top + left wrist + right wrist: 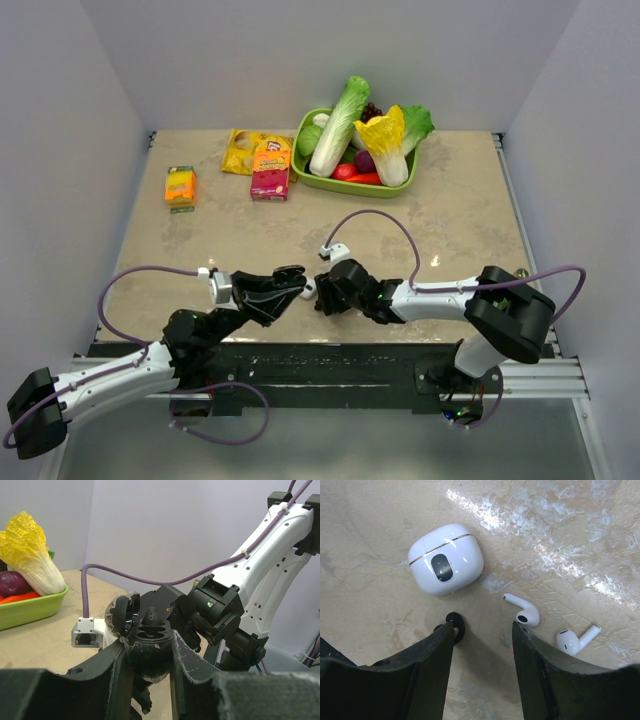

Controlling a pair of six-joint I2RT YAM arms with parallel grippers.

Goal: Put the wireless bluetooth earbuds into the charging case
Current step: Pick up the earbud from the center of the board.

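In the right wrist view a shut white charging case (pixel 446 558) lies on the table. Two white earbuds (pixel 525 611) (pixel 575 639) lie loose to its right. My right gripper (pixel 484 627) is open and empty just above them. A small black rounded piece (pixel 455 625) sits at its left fingertip. My left gripper (pixel 149 640) is shut on a black round case (pixel 150 657) with its lid (pixel 122 614) open and a black earbud (pixel 151 615) standing in it. In the top view the left gripper (pixel 290 281) and right gripper (pixel 325 290) nearly meet at the table's front.
A green basket (pixel 400 186) of toy vegetables stands at the back. Beside it are a pink snack box (pixel 270 170), a yellow bag (pixel 240 150) and an orange box (pixel 181 186). The right arm's purple cable (pixel 385 218) loops over the table.
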